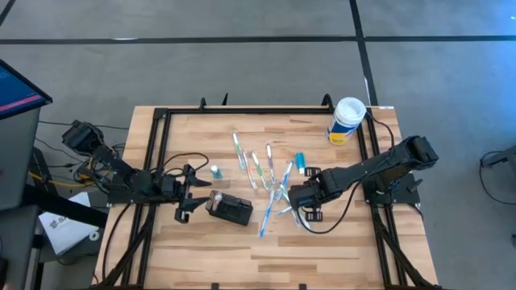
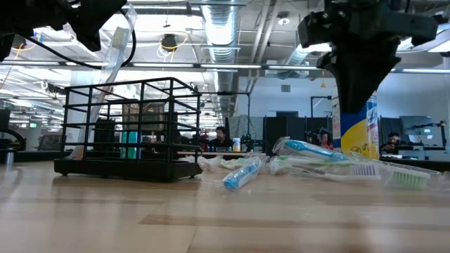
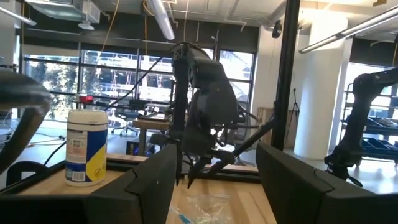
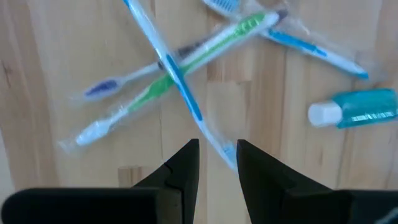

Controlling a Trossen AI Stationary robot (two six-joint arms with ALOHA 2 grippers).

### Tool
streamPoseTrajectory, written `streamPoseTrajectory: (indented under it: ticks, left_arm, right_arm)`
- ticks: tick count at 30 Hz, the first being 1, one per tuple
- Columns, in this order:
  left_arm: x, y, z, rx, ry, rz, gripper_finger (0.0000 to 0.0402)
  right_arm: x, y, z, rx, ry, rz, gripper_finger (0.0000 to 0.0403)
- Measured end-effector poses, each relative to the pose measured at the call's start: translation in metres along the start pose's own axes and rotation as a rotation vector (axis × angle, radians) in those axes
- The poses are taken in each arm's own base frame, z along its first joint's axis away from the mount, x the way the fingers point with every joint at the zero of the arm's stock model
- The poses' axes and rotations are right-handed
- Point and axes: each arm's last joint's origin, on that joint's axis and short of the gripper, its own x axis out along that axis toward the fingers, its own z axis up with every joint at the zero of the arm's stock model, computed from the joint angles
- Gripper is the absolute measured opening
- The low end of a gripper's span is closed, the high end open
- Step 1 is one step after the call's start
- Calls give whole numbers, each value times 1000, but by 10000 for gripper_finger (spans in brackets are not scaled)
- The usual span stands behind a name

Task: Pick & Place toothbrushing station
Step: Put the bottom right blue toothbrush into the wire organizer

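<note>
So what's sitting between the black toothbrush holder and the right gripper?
In the high view, several wrapped toothbrushes lie scattered between the black holder and the right gripper, which hovers over them.

Hidden, cut off and unclear parts

In the right wrist view the blue toothbrush (image 4: 165,59) goes down between the fingers (image 4: 185,165) of the right gripper (image 4: 216,158), and its lower end is hidden there; if the fingers touch it cannot be told. The small tube (image 4: 356,109) beside is blurred, its print is not readable. In the low view the right gripper (image 2: 355,95) covers a part of the canister (image 2: 367,130) behind it. The black holder (image 2: 130,130) shows things inside, too dark to name. In the left wrist view the left gripper's fingers (image 3: 152,186) are cut off by the lower edge, and the wrapped item between them is blurred.
</note>
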Motion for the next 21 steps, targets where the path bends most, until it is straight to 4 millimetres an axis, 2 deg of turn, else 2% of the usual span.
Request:
streamPoseTrajectory:
  ticks: [8,21]
  left_arm:
    - [0,0,0,1,2,-1,210]
    - [0,0,0,1,3,0,210]
  right_arm:
    - [22,3,-10,10,9,43,106]
    - [45,1,-22,-38,11,41,180]
